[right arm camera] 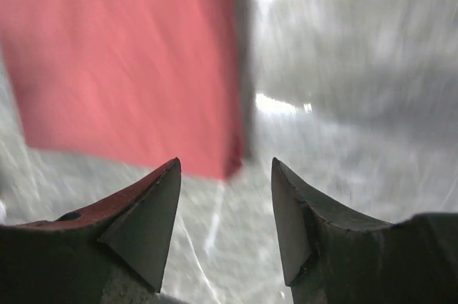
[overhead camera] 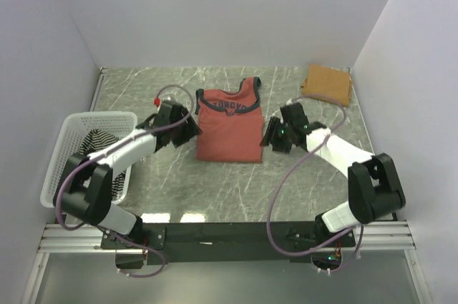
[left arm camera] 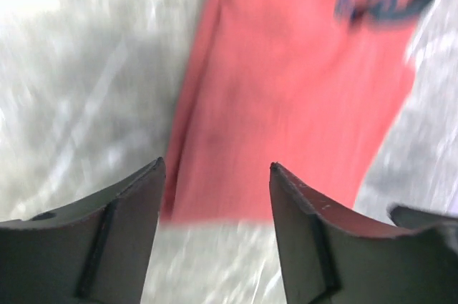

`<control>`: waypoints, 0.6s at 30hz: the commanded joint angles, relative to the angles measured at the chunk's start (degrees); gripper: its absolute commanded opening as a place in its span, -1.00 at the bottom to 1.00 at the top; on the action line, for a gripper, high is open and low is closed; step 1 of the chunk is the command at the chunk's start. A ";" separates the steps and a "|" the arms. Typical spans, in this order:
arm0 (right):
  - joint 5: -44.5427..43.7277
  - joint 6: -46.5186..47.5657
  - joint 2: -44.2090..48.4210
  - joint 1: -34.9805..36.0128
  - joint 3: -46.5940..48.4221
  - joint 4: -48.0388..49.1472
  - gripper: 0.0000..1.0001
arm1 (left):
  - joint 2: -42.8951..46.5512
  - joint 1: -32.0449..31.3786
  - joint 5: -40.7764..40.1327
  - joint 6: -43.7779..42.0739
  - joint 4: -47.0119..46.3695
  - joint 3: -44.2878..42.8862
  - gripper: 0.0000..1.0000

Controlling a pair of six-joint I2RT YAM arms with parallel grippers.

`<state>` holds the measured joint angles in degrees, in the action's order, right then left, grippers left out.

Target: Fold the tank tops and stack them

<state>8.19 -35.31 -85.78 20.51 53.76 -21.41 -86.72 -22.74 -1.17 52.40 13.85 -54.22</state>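
At the left edge of the grey marble-patterned table (overhead camera: 215,182) stands a white plastic mesh basket (overhead camera: 63,150), and a black-and-white striped cloth tank top (overhead camera: 96,141) lies crumpled inside it. The left gripper (overhead camera: 190,130) hangs just beside the left edge of a rust-red tank top with dark trim and a dark chest print (overhead camera: 229,129), which lies flat in the middle of the table, neck towards the far wall. The left wrist view shows the jaws apart with nothing between them, the red cloth (left arm camera: 286,104) beyond the tips. The right gripper (overhead camera: 270,135) sits just off the top's right edge, its jaws also spread and empty above the lower right corner of the cloth (right arm camera: 122,54). A plain tan-brown top, folded into a rectangle (overhead camera: 327,81), lies in the far right corner.
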 commanded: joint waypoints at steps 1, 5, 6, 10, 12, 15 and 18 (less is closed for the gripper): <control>3.15 -4.50 4.64 1.45 -8.04 6.63 0.22 | 3.74 -2.57 3.53 3.23 -3.46 7.70 0.33; 4.20 -8.18 6.15 2.34 -12.00 10.68 0.25 | 5.95 -2.92 5.38 6.13 -8.91 15.00 0.39; 4.90 -8.80 5.80 2.51 -12.27 12.17 0.25 | 5.86 -2.92 5.91 6.83 -9.79 15.54 0.39; 5.70 -13.02 4.48 2.43 -14.29 16.48 0.25 | 5.42 -2.92 6.36 8.85 -12.96 16.95 0.38; 5.26 -14.43 4.04 2.60 -15.87 19.02 0.25 | 5.24 -2.92 6.00 10.17 -13.41 17.91 0.36; 4.65 -16.72 3.34 2.43 -17.72 21.32 0.22 | 5.07 -2.92 5.65 11.76 -16.92 19.50 0.32; 5.43 -17.16 0.79 2.60 -17.46 23.17 0.12 | 3.05 -2.92 6.70 12.20 -17.89 19.50 0.19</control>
<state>13.26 -50.09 -83.02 22.74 36.29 -3.05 -82.46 -25.69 3.95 62.81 0.27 -35.03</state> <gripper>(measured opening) 0.573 0.612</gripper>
